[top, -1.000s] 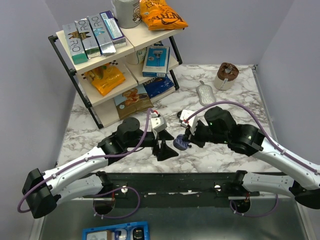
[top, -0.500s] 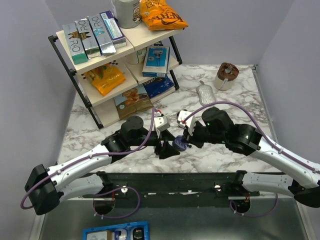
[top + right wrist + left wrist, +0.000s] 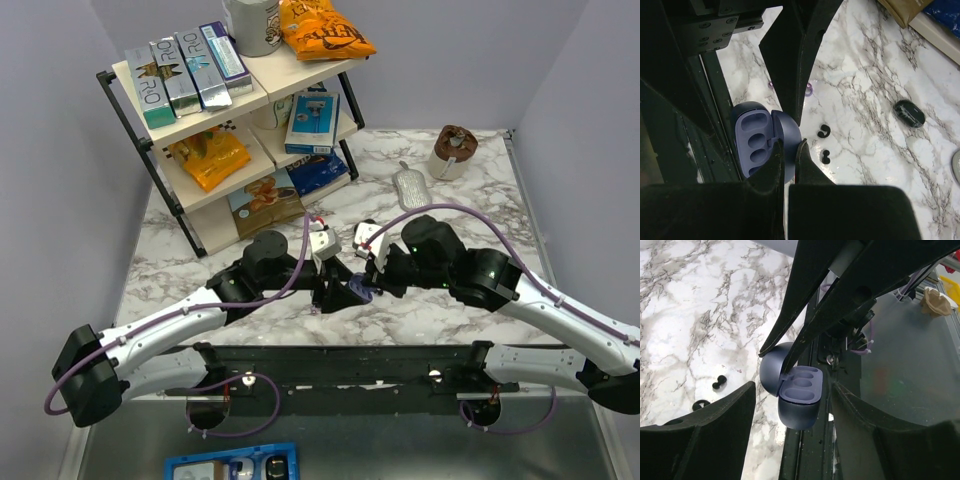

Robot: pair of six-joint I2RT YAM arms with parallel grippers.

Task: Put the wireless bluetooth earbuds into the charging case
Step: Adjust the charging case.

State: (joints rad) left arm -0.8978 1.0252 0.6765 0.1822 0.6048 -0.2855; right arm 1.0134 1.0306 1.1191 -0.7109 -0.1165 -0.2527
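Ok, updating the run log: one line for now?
right gripper: shut on lid of charging case | left gripper: open, flanking case | wells: empty

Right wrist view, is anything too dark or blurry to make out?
Right wrist: the fingers are near-black, soft silhouettes, while the charging case and marble table are sharp and evenly lit. Left wrist: same dark foreground, case well lit.

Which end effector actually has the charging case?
The right end effector: its fingers pinch the lid of the open charging case. The left end effector only straddles it, jaws apart.
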